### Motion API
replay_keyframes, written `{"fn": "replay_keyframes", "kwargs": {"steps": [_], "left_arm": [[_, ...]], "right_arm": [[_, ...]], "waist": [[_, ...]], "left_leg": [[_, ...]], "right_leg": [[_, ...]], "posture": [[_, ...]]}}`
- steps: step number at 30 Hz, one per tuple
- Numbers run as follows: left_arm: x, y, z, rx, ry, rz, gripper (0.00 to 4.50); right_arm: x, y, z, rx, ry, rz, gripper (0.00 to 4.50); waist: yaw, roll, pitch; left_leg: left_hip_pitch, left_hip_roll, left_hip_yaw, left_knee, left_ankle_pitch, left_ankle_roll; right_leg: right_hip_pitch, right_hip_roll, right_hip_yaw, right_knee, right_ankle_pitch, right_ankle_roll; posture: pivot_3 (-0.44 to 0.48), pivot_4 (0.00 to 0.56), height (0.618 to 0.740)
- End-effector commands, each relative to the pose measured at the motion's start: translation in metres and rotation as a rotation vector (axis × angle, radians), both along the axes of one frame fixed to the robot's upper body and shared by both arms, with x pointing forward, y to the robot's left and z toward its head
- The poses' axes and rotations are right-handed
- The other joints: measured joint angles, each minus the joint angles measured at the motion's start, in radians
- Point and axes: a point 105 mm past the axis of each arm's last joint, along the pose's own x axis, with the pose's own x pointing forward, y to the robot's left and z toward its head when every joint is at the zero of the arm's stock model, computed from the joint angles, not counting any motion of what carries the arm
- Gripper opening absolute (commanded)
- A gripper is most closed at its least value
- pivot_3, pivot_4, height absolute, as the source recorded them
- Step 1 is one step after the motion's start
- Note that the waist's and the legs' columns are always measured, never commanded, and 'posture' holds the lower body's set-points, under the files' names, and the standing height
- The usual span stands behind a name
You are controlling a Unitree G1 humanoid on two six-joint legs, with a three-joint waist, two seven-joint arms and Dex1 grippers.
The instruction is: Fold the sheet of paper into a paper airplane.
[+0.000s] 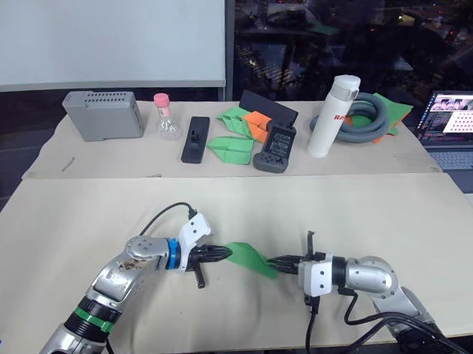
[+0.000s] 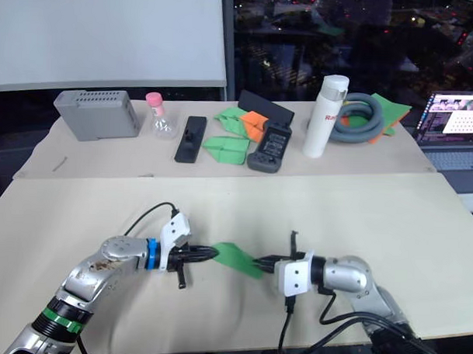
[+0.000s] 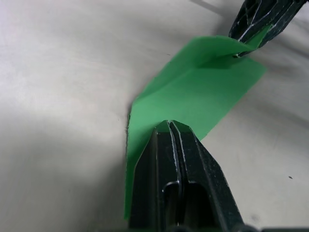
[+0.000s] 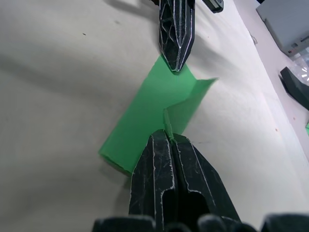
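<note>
Your left gripper point(image 1: 222, 254) has its two black fingers pressed together on one end of the thin bright green sheet of paper point(image 1: 251, 257), and your right gripper point(image 1: 275, 264) pinches the opposite end the same way. You see the sheet stretched between the two claws, low over the front of the pale beige table point(image 1: 390, 221), folded lengthwise with one flap standing up along a crease. In your left wrist view the paper point(image 3: 193, 96) runs from the clamped fingertips out to the other claw's tip.

Well apart, along the back of the table, you have a grey perforated box point(image 1: 103, 114), a small clear flask with a pink cap point(image 1: 167, 116), a white bottle point(image 1: 333, 116) beside a coiled grey hose point(image 1: 371, 117), and several folded green papers point(image 1: 230, 148) with one orange folded paper point(image 1: 259, 121) among them. An open laptop point(image 1: 460, 123) sits at the right edge.
</note>
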Motion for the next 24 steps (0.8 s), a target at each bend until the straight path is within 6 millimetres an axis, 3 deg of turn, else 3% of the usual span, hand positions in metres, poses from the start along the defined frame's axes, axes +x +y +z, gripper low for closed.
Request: {"fn": "replay_keyframes", "kwargs": {"steps": [1,13,18,24], "left_arm": [[-0.001,0.004,-0.013,0.045,0.035,0.012,0.0],[0.006,0.005,0.0,0.0,0.029,0.032,0.0],[0.017,0.002,0.026,-0.115,0.02,0.074,0.0],[0.02,-0.015,0.052,-0.224,0.01,0.049,0.0]], "right_arm": [[0.001,0.001,-0.004,-0.003,-0.009,-0.027,0.03],[-0.006,-0.004,-0.029,-0.106,-0.024,-0.041,0.03],[-0.011,0.0,-0.031,-0.101,-0.01,-0.035,0.03],[-0.014,0.0,-0.034,-0.111,0.005,-0.033,0.03]], "waist": [[0.001,0.0,0.0],[0.0,0.0,0.0],[-0.001,0.0,0.0],[-0.001,-0.001,-0.001]], "left_leg": [[0.0,0.0,0.0,0.0,0.0,0.0],[0.003,0.0,0.0,0.0,0.0,0.0],[0.003,0.0,0.0,0.0,0.0,0.0],[0.003,0.0,0.0,0.0,0.0,0.0]], "right_leg": [[0.0,0.0,0.0,0.0,0.0,0.0],[0.002,0.0,0.0,0.0,0.0,0.0],[0.002,0.001,0.0,0.001,0.0,0.0],[0.002,0.001,0.0,0.0,0.0,0.0]], "posture": [[0.0,0.15,0.74],[0.0,0.15,0.74],[0.0,0.15,0.74],[0.0,0.15,0.74]]}}
